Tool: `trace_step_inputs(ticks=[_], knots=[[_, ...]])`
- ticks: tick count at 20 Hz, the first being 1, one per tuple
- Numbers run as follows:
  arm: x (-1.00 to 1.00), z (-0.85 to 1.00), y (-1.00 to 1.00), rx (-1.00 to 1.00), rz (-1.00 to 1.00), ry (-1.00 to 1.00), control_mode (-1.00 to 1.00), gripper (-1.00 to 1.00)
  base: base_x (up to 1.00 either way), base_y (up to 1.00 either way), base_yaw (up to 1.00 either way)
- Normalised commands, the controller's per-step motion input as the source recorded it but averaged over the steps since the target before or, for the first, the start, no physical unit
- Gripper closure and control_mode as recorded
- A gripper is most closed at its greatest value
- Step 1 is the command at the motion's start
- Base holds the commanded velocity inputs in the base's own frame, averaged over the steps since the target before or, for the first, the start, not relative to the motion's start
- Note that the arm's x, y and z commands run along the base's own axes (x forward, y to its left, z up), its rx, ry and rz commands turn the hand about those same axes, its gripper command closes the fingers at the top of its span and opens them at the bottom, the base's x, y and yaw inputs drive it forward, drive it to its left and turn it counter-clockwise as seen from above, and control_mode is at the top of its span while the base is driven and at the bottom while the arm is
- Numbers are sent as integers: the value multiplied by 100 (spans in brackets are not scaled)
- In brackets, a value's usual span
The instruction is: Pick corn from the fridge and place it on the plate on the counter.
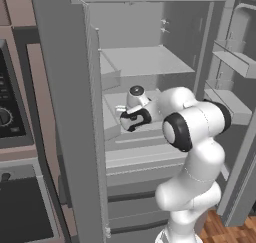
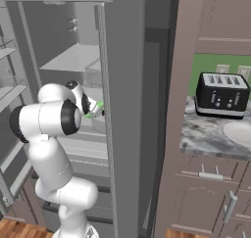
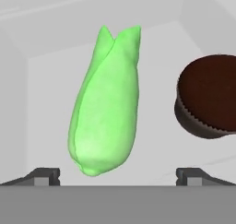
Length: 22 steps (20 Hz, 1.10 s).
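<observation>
The corn, a glossy bright green cob, lies on a grey shelf inside the fridge, its pointed husk end facing away from the hand. My gripper is open just in front of it, with its fingertips spread wide to either side of the cob's near end and not touching it. In the right base view a bit of the corn shows past the hand. The off-white plate sits on the marbled counter, to the right of the fridge.
A dark brown cupcake stands on the same shelf, close to the right of the corn. A black toaster is behind the plate. The open fridge door with its bins stands to the arm's right. An oven front is at left.
</observation>
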Motion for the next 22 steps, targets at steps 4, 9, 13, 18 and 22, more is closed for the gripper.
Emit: trace_step_inputs(ticks=[4,9,13,18,22], knots=[[24,-16,3,0,0,0,-100,-100,0,0,0],[22,-9,1,0,0,-2,-100,-100,0,0,0],[15,-6,3,0,0,-1,-100,-100,0,0,0],[15,-7,3,0,0,-2,-100,-100,0,0,0],[17,-10,1,0,0,0,-100,-100,0,0,0]])
